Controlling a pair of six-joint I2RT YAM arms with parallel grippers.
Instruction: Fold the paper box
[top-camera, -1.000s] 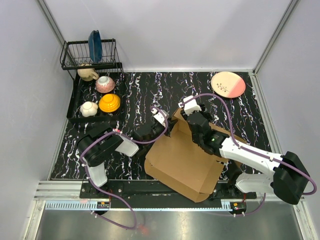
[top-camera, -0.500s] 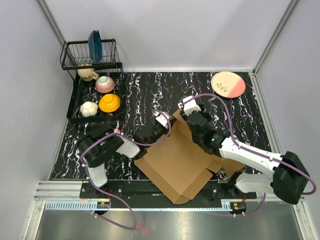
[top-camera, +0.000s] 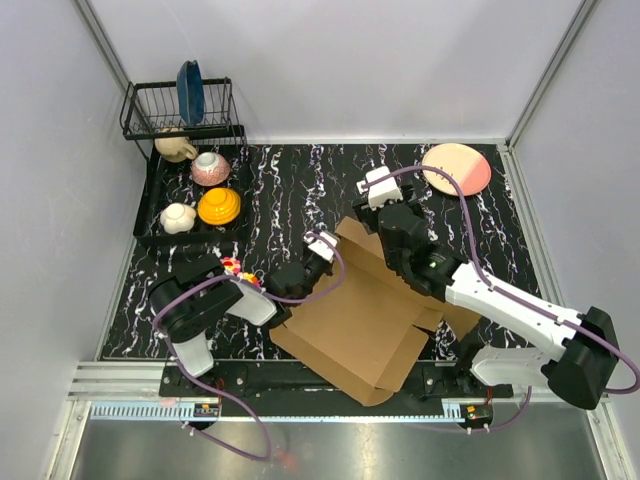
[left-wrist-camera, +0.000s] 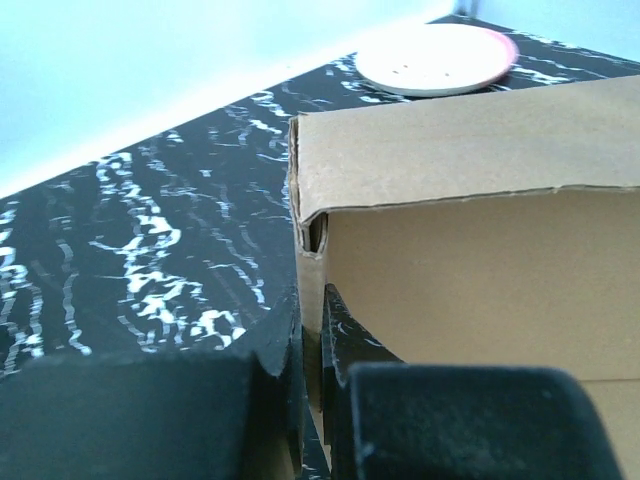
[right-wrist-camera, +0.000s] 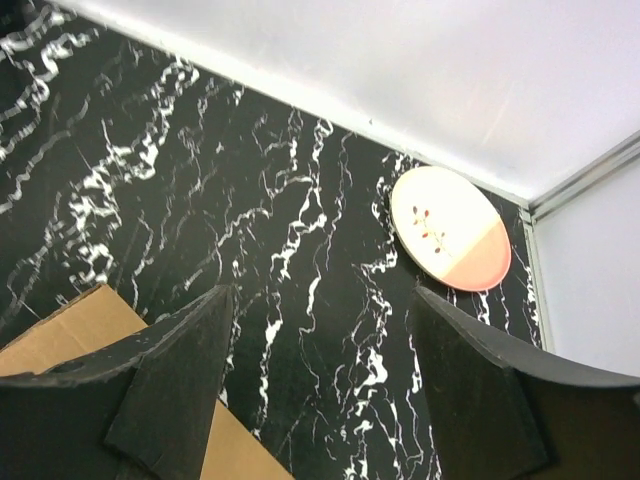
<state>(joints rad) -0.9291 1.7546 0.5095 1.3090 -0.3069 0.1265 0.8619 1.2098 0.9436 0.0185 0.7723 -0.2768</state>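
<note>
Clamping the paper box (left-wrist-camera: 470, 270) wall — left gripper (left-wrist-camera: 312, 345).

Box in front, dishes behind.
The paper box (top-camera: 365, 310) lies nearest me; plate (top-camera: 456, 168) far right, rack (top-camera: 180, 105) far left, bowls (top-camera: 218, 206) seemingly in the tray (top-camera: 190, 238) before it.

The paper box (top-camera: 350, 325) is plain brown corrugated cardboard, unprinted and only partly folded. It lies on the surface toward 6 o'clock from the middle. It is turned like a diamond, with one corner pointing to 6 o'clock over the near edge. Its broad panel faces up and has a cut notch on the 4 o'clock side. On the far side a wall stands up. In the left wrist view a flap is bent over that wall's top edge, and the flap's die-cut rim is slightly ragged. The wall's end is pinched in the left gripper (left-wrist-camera: 312, 335).
</note>
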